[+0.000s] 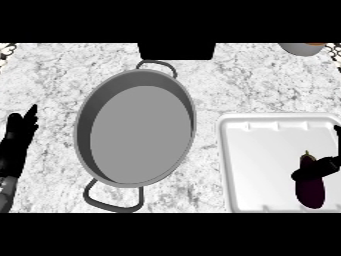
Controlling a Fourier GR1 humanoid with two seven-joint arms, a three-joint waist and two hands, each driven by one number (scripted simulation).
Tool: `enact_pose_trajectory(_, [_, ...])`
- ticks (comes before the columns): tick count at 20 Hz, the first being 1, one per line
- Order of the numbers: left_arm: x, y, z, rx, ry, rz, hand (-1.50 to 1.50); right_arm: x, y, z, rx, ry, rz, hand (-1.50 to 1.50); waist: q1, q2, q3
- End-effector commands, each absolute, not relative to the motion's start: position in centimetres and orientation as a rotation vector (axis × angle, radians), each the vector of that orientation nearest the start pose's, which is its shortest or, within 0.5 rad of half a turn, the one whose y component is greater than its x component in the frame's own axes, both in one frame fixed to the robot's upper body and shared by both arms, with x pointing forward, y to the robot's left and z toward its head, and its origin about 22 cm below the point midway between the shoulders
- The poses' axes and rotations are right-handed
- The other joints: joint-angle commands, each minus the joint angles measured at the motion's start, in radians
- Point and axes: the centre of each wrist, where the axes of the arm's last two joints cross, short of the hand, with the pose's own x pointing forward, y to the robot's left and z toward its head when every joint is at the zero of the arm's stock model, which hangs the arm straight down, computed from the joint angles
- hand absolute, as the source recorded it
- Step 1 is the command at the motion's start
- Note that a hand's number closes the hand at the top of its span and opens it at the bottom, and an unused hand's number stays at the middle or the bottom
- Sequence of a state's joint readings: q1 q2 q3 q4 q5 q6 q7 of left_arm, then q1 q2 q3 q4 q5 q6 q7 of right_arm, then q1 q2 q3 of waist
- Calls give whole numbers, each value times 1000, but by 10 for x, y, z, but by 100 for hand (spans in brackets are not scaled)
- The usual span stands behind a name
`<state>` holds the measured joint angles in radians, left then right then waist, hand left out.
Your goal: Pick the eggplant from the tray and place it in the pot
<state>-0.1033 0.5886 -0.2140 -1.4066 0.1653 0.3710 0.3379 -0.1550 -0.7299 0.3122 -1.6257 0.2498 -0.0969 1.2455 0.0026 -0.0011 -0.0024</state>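
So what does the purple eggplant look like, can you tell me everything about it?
The eggplant is dark purple, almost black, smooth and a bit shiny, with a small stem pointing away from the robot. It is long and plump, fatter at the near end. It lies lengthwise on the white tray, near the tray's right side. The robot's right hand is at it, still open, with its black thumb across the eggplant's upper part, just below the stem. It is not in the pot.

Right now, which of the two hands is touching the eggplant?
The right hand, at the view's right over the white tray; its thumb reaches over the eggplant, the hand still open. The left hand rests open at the left edge, to the left of the pot.
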Motion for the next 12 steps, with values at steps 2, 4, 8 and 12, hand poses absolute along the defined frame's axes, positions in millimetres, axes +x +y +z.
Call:
enact_pose_trajectory(2, [260, 320, 23, 517, -1156, -120, 0, 270, -282, 73, -968, -286, 300, -150, 4, 1, 1])
enact_pose_trajectory(4, [270, 320, 26, 537, -1165, -113, 0, 274, -282, 77, -975, -300, 300, -150, -2, 2, 1])
enact_pose_trajectory(8, [258, 328, 21, 528, -1147, -94, 0, 271, -292, 62, -994, -280, 305, -150, 3, 1, 1])
enact_pose_trajectory(12, [271, 330, 34, 511, -1171, -121, 0, 285, -289, 51, -967, -209, 307, -150, 13, 5, 2])
